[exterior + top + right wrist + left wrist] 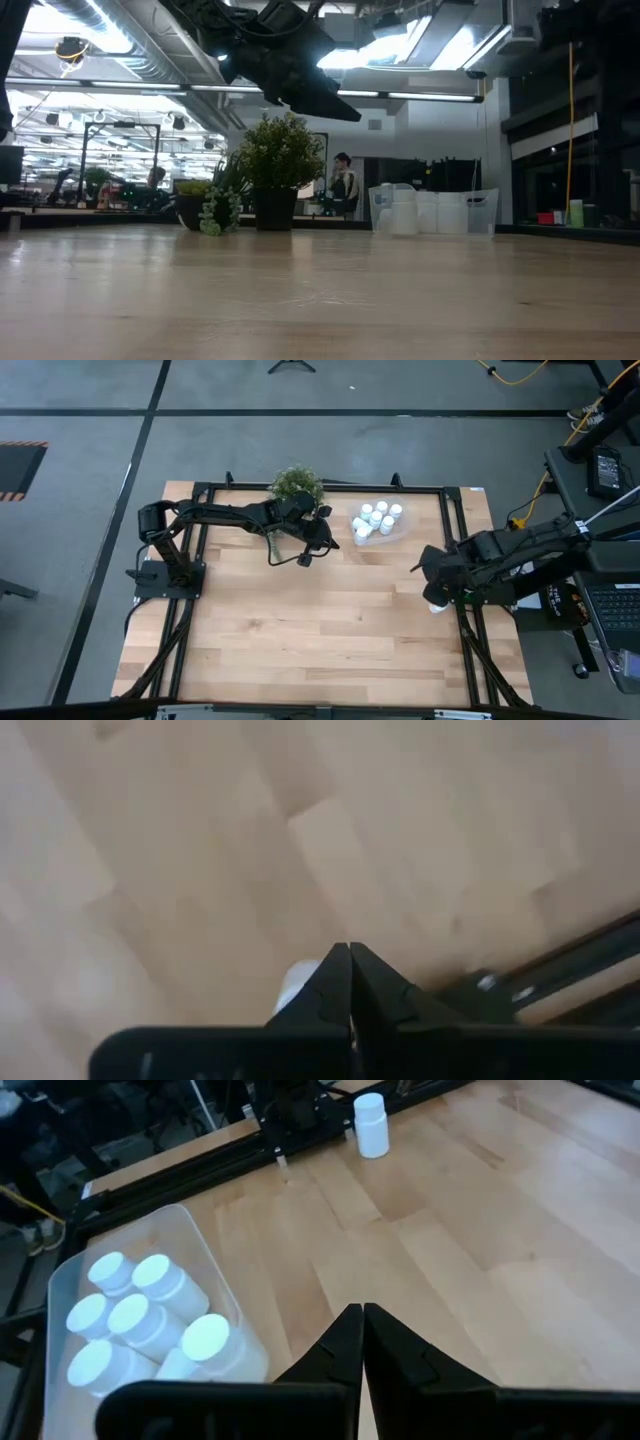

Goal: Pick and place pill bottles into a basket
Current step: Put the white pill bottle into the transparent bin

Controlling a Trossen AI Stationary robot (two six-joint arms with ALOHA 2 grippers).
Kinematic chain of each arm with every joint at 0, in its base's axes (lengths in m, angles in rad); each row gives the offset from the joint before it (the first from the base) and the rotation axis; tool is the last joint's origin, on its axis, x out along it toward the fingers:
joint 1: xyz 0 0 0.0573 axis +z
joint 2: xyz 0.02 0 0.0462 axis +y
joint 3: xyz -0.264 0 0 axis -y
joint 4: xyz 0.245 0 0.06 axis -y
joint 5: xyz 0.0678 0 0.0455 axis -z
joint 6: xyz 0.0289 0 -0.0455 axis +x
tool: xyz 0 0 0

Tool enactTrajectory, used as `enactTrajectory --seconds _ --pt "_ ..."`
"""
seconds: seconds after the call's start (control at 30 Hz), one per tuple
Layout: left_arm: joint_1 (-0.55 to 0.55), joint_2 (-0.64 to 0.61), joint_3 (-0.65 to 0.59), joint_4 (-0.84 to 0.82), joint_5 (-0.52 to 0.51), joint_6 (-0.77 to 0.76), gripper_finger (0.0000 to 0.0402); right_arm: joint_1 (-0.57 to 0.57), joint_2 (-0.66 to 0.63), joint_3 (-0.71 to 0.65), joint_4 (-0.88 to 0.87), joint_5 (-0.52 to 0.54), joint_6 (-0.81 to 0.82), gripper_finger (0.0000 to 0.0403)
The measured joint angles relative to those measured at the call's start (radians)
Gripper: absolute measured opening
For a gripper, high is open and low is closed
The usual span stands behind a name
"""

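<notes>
The basket [380,525], a clear shallow dish, stands at the table's far side, right of middle, and holds several white pill bottles [140,1320]. One more pill bottle [437,606] stands upright on the table near the right edge, beside the frame rail; in the left wrist view this bottle [370,1125] shows far off. My left gripper [362,1320] hangs shut above the table just left of the basket, with nothing in it. My right gripper [349,952] is shut and points down above the lone bottle [295,985], part of which shows behind its fingers.
A green potted plant [296,484] stands at the far edge, behind my left arm and left of the basket. Black frame rails [455,520] run along the table's sides. Bare wood [320,630] lies across the middle and near side.
</notes>
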Motion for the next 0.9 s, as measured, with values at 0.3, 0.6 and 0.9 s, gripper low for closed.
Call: enactTrajectory --seconds 0.3,0.6,0.9 --pt "-0.001 0.000 0.000 0.000 0.001 -0.065 0.0002 0.224 0.041 0.002 -0.011 -0.080 0.168 0.0000" --pt "-0.001 0.000 0.000 0.001 0.003 -0.124 0.0007 0.421 0.040 0.002 -0.041 -0.107 0.352 0.0000" --pt "-0.001 0.000 0.000 0.001 0.003 -0.125 0.0002 0.495 0.039 0.002 -0.085 -0.040 0.365 0.0002"
